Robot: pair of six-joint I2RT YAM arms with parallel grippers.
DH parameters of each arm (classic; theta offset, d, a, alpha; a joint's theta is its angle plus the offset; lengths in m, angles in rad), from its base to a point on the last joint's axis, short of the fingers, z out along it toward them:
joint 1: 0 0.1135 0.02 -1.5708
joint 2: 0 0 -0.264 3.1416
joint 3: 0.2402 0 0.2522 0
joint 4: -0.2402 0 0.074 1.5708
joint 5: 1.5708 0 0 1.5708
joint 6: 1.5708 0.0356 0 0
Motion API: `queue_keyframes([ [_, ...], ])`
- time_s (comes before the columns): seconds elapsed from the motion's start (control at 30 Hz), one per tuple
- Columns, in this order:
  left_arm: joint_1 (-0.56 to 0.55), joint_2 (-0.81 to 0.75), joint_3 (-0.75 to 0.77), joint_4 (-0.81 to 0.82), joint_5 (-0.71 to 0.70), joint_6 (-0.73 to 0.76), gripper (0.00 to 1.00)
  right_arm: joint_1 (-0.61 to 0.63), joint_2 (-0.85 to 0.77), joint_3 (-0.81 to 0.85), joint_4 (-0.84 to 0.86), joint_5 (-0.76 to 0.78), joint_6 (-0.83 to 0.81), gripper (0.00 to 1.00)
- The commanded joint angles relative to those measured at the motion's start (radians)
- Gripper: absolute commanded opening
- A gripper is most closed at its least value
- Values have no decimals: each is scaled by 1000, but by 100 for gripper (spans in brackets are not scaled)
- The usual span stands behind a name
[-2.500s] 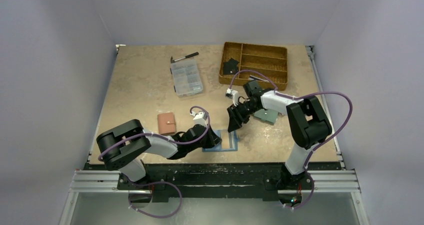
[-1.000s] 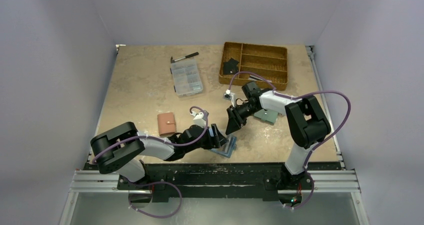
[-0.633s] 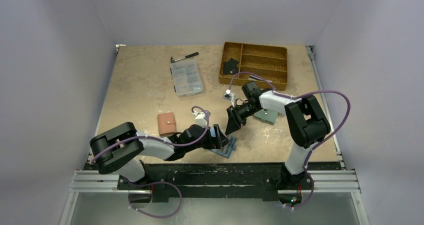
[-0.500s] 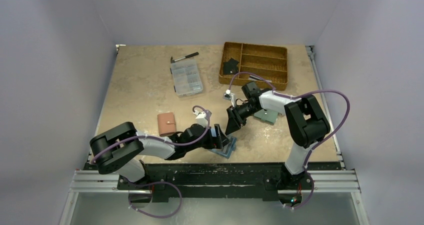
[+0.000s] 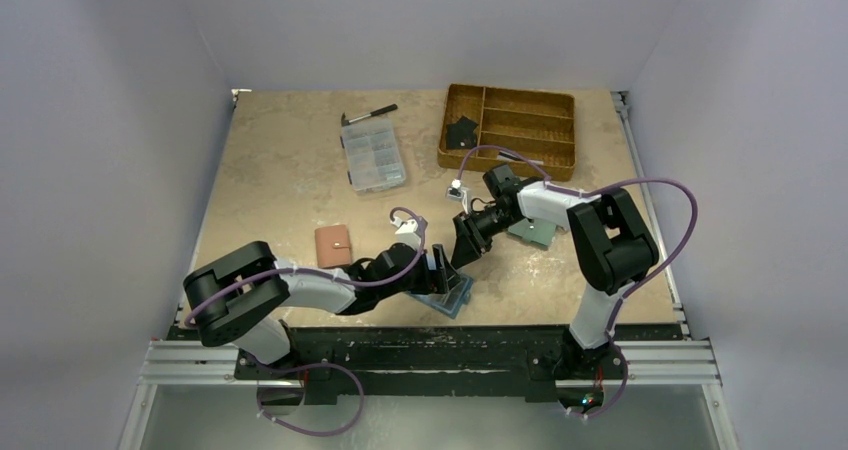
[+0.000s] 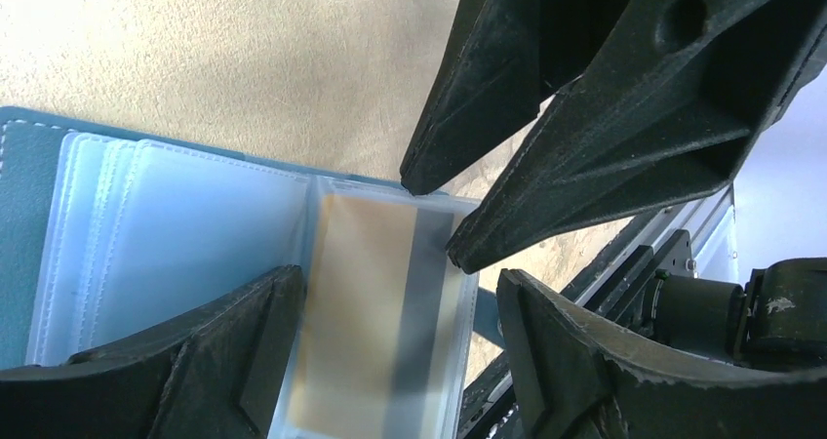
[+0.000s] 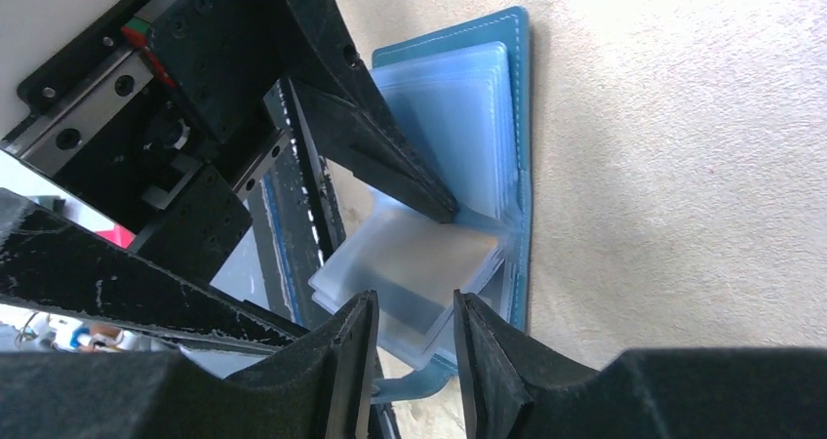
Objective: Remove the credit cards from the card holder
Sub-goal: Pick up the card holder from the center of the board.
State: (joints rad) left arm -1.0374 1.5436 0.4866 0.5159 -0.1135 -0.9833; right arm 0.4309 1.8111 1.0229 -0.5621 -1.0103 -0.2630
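The card holder [image 5: 456, 300] lies open near the front edge of the table [image 5: 280, 170]. Its clear pockets are fanned out. In one pocket you can see a tan card [image 6: 361, 312] with a grey stripe. It sits all the way inside. I cannot see any other cards from here.

The left gripper [image 6: 395, 283] has its fingers wide apart, one on each side of that pocket. It holds nothing. The right gripper [image 7: 414, 307] has its fingers a little apart. Its tips are right at the edge of the same pocket, and nothing is pinched yet.

I think your job now is to get hold of the tan card. Use the left fingers to press the holder flat so it cannot lift. Get the right tips onto the card itself, not just the plastic. Then pull slowly, straight along the pocket. The two grippers are very close, so mind they do not bump.

A pink wallet [image 5: 333, 245] and a green wallet [image 5: 528, 234] lie off to the sides. Leave them be.
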Motion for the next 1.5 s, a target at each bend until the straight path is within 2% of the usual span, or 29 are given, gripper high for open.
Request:
queue_keyframes([
  [0.0,4,42,-2,-178,-74,44,78,6,7,23,-10,-74,23,41],
  [0.23,2,36,0,-192,-83,44,69,6,12,23,-7,-53,29,41],
  [0.37,2,25,-4,-186,-81,43,68,5,20,23,-2,-24,36,41],
  [0.47,2,20,-13,-173,-72,41,59,6,22,23,-1,-17,36,41],
  [0.63,2,26,-23,-164,-72,38,55,6,16,28,-9,-17,25,49],
  [0.77,3,31,-31,-156,-72,34,54,4,10,41,-34,-3,-4,58],
  [0.87,3,33,-35,-152,-71,35,55,-9,0,46,-42,10,-20,60],
  [1.13,4,37,-37,-151,-69,33,56,-34,-22,52,-47,84,-46,59],
  [1.47,3,27,-43,-151,-70,31,57,-51,-37,55,-62,89,-80,59],
])
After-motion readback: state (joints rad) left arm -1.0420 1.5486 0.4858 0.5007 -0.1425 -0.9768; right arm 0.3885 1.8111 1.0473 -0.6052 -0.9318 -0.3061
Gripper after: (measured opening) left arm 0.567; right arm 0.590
